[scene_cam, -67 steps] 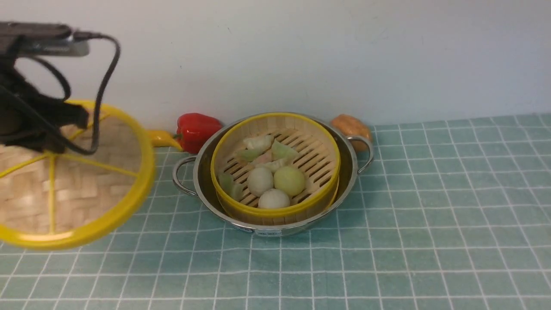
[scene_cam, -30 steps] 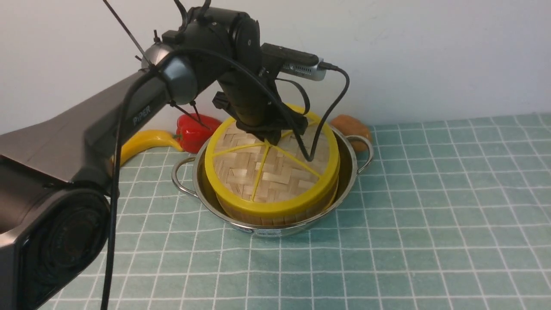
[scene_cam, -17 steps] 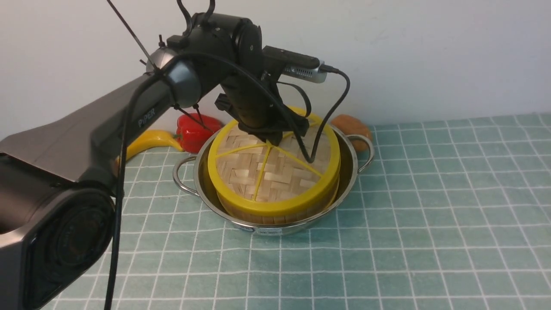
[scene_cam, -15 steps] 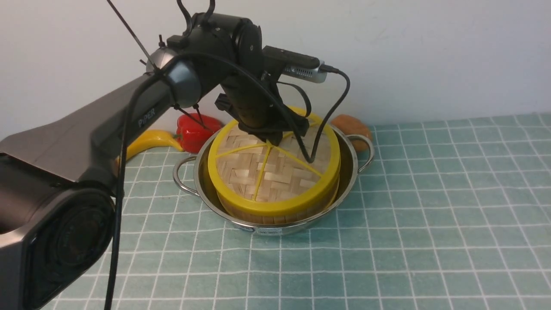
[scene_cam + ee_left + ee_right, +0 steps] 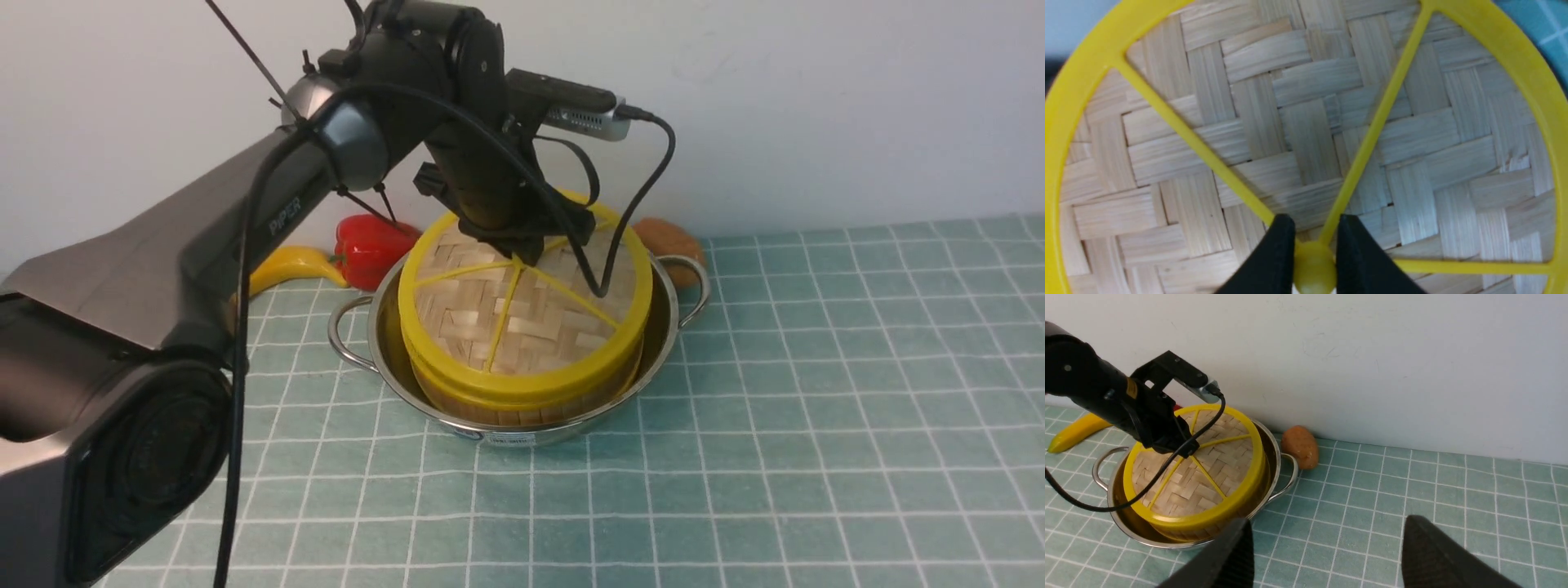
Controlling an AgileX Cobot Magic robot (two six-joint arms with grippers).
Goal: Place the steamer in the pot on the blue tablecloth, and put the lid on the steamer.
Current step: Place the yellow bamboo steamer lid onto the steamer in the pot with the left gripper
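Observation:
The lid (image 5: 522,327), a woven disc with a yellow rim and spokes, lies on top of the steamer (image 5: 506,404), which stands inside the steel pot (image 5: 377,327) on the blue tablecloth (image 5: 775,408). The steamer's food is hidden under the lid. My left gripper (image 5: 522,249) is over the lid's centre; in the left wrist view it (image 5: 1314,222) is shut on the lid's yellow centre knob (image 5: 1314,267). My right gripper (image 5: 1327,535) is open and empty above the cloth, to the right of the pot (image 5: 1280,457) and lid (image 5: 1196,477). It is out of the front view.
A red pepper (image 5: 371,245) and a banana (image 5: 286,265) lie behind the pot on its left, a brown potato-like item (image 5: 669,241) behind it on the right, all against the white wall. My left arm's cable hangs over the lid.
The lid went from held at the far left, with the steamer uncovered, to resting on the steamer. In the last half second my left arm and the lid shifted slightly right.

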